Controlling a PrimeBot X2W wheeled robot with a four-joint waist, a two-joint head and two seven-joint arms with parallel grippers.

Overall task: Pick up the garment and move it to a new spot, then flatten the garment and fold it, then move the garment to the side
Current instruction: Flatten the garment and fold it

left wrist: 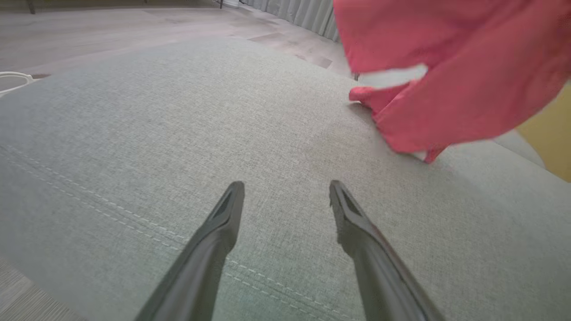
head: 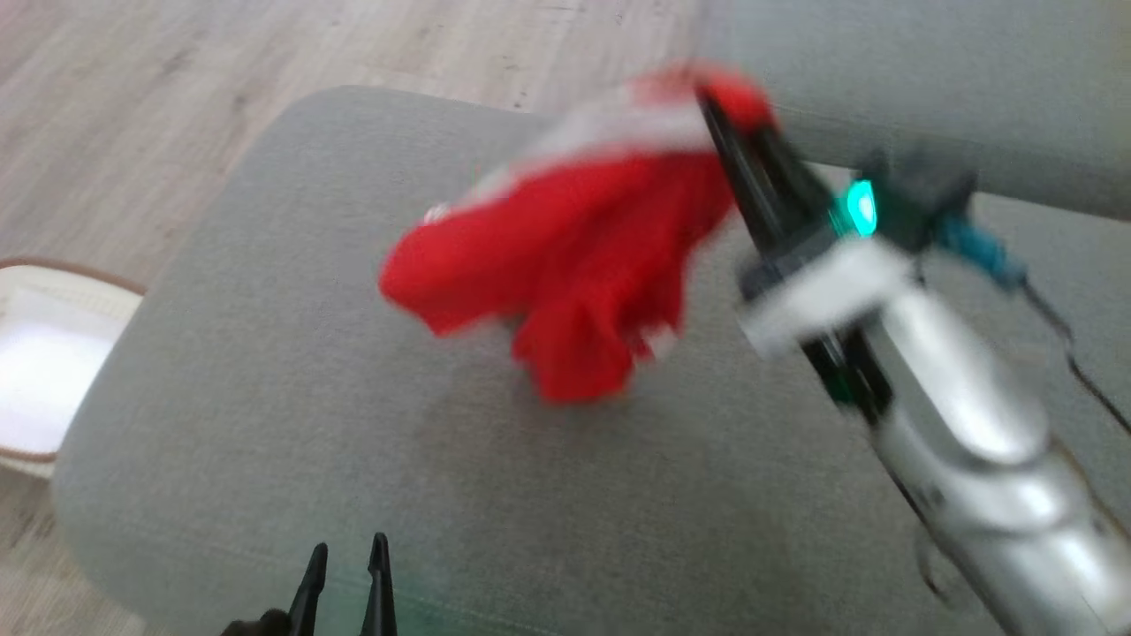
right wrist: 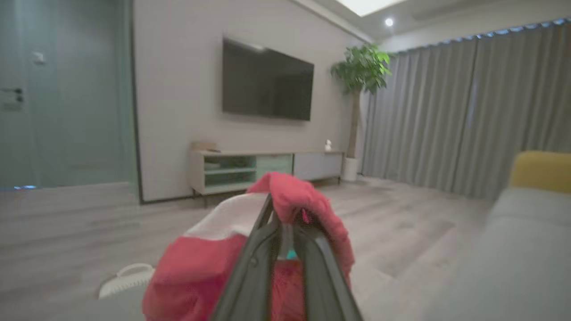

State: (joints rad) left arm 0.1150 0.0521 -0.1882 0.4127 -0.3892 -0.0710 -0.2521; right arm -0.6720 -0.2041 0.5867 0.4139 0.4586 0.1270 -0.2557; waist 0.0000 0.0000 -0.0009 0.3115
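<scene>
Garment (head: 565,256) hangs bunched from the right claw (head: 720,110), whose two fingers are pinched together on a fold of red and white cloth near its top. The lower folds trail down to the grey cushion (head: 265,397) and seem to brush it. The left claw (left wrist: 285,191) is spread wide and empty, low over the cushion's near edge. Only a small bunch is pinched, so a quick swing could pull the cloth free. The trailing hem could also drag, crumple further, or slide off onto the floor (head: 132,106).
</scene>
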